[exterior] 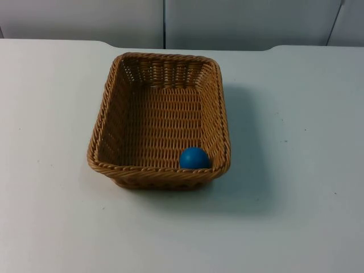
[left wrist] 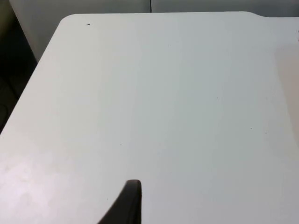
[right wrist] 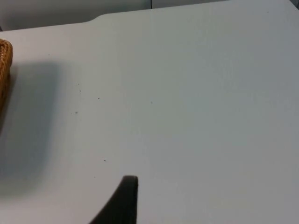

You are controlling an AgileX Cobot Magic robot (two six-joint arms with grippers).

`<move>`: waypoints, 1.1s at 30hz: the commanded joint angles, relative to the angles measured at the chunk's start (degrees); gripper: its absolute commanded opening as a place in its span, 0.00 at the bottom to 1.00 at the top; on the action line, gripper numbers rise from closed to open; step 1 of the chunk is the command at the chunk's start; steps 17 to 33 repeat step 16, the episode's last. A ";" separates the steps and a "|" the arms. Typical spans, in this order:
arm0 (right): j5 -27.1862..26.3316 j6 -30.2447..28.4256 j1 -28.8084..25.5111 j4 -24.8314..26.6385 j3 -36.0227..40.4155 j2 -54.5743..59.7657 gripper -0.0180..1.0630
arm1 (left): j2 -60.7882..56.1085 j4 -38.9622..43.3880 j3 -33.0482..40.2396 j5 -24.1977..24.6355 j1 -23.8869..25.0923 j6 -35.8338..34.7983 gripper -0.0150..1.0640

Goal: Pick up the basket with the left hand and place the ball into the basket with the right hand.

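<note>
— One blue ball (exterior: 194,158) lies inside the wicker basket (exterior: 114,96), at its near right corner. And the grippers?
— Left gripper (left wrist: 126,205) and right gripper (right wrist: 122,203) each show a single fingertip over the white table (exterior: 296,170); I cannot tell their opening.

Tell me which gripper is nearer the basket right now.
Right, as far as can be judged. The right gripper hangs over bare table with the basket rim at the edge of its wrist view. The left gripper looks onto table alone.
</note>
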 commanded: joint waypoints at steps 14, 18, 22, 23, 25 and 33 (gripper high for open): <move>-0.56 0.02 6.00 0.10 0.17 -0.33 0.95 | -0.25 0.00 0.07 -0.13 -5.32 -0.24 0.91; -0.56 0.02 7.65 0.10 0.17 -0.33 0.95 | -0.25 0.00 0.07 -0.13 -5.32 -0.24 0.91; -0.56 0.02 7.65 0.10 0.17 -0.33 0.95 | -0.25 0.00 0.07 -0.13 -5.32 -0.24 0.91; -0.56 0.02 7.65 0.10 0.17 -0.33 0.95 | -0.25 0.00 0.07 -0.13 -5.32 -0.24 0.91; -0.56 0.02 7.65 0.10 0.17 -0.33 0.95 | -0.25 0.00 0.07 -0.13 -5.32 -0.24 0.91; -0.56 0.02 7.65 0.10 0.17 -0.33 0.95 | -0.25 0.00 0.07 -0.13 -5.32 -0.24 0.91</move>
